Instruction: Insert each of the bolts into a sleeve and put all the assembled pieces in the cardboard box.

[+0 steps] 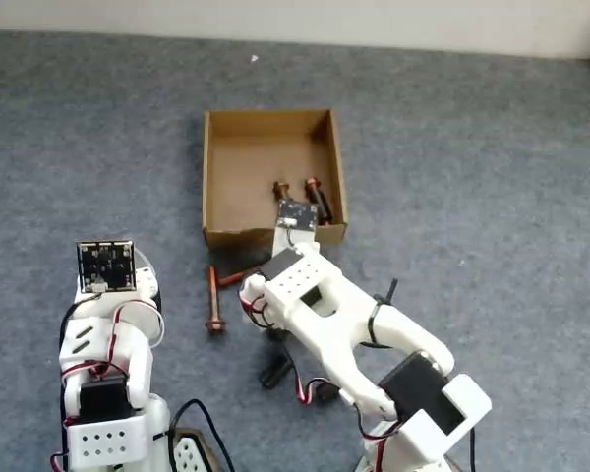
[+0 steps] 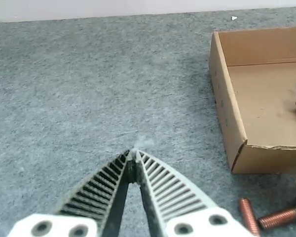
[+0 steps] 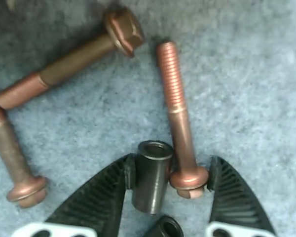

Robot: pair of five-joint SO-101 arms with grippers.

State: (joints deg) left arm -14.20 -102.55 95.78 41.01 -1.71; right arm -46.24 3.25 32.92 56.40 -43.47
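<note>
Straddles sleeve [image 3: 152,175] and bolt [image 3: 180,118] with right gripper [image 3: 172,168], fingers spread, gripping nothing, on carpet [image 2: 89,74] just in front of cardboard box [image 1: 214,177]. Has two more bolts [image 3: 69,61] lying nearby. Holds left gripper [image 2: 133,157] pinched together, empty, off to box's side. Shows two pieces [image 1: 315,197] inside box.

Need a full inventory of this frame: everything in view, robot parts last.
cardboard box: 1, brown, on carpet ahead of the arms
pieces in the box: 2, copper and dark, by its near wall
loose bolts: 3, copper, on carpet outside the box
sleeves: 3, dark, among the loose bolts
carpet: 1, grey, under everything
left gripper: 1, white, shut, over carpet beside the box
right gripper: 1, black fingers, open around one sleeve and a bolt head
</note>
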